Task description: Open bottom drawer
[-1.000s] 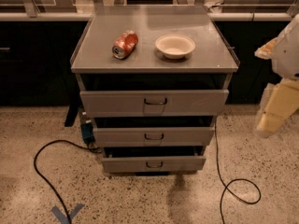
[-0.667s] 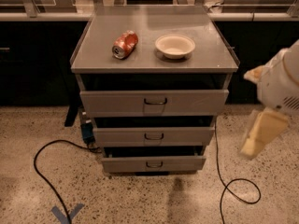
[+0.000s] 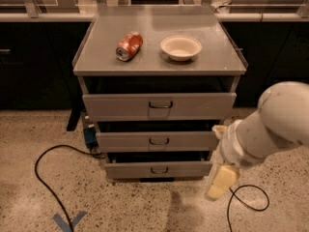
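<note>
A grey metal drawer cabinet (image 3: 227,70) stands at the middle of the view on a speckled terrazzo floor (image 3: 125,207), with a dark counter front (image 3: 34,62) behind it at 12 o'clock. On the cabinet's flat top a crushed red soda can (image 3: 129,46) lies on its side, and a shallow white bowl (image 3: 181,47) sits upright at 3 o'clock from it, near but apart. Three drawer fronts are stacked below the top: the top drawer (image 3: 116,106), the middle drawer (image 3: 120,141) and, lowest of all, the bottom drawer (image 3: 125,170), which sits just above the floor at 6 o'clock of the cabinet. Its flat front carries a small dark loop handle (image 3: 159,170) at its centre, and a dark gap shows above it. The robot's white arm (image 3: 275,124) reaches in from 3 o'clock and slants down towards the cabinet's lower right corner. The cream-coloured gripper (image 3: 222,181) hangs at its end, at 4 o'clock from the bottom drawer's handle and just beside the right end of that drawer front, well apart from the handle itself. The gripper is spread wide open. A black cable (image 3: 41,178) curls over the floor at 8 o'clock of the cabinet and runs to a small blue device (image 3: 90,135) by its left side. Another black cable loop (image 3: 256,204) lies at 4 o'clock, near the gripper. A blue tape mark (image 3: 67,221) is on the floor at 7 o'clock.
</note>
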Controlling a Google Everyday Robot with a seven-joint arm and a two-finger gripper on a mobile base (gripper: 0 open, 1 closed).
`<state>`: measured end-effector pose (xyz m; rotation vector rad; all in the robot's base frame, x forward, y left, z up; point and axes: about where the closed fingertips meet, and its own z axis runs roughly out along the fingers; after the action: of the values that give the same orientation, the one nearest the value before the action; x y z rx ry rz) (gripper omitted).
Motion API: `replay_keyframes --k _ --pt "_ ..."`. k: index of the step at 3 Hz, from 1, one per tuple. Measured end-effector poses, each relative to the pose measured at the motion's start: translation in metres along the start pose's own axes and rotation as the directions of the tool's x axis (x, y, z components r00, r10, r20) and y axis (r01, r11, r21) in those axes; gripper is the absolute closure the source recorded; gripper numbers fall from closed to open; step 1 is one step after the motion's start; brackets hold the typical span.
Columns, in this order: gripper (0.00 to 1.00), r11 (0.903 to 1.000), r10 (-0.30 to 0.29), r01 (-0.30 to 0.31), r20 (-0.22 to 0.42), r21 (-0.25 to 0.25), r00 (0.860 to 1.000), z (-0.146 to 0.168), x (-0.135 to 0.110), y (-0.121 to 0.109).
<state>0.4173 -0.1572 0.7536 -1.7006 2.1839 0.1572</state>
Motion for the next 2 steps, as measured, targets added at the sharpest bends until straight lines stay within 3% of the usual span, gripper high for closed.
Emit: replay_keyframes --k 1,2 --pt "0.0 0.9993 0.03 -0.028 0.078 -0.024 0.997 0.0833 -0.0003 0.0061" --pt "0.0 0.9993 0.03 -0.028 0.078 -0.024 0.997 0.0833 -0.0003 0.0061"
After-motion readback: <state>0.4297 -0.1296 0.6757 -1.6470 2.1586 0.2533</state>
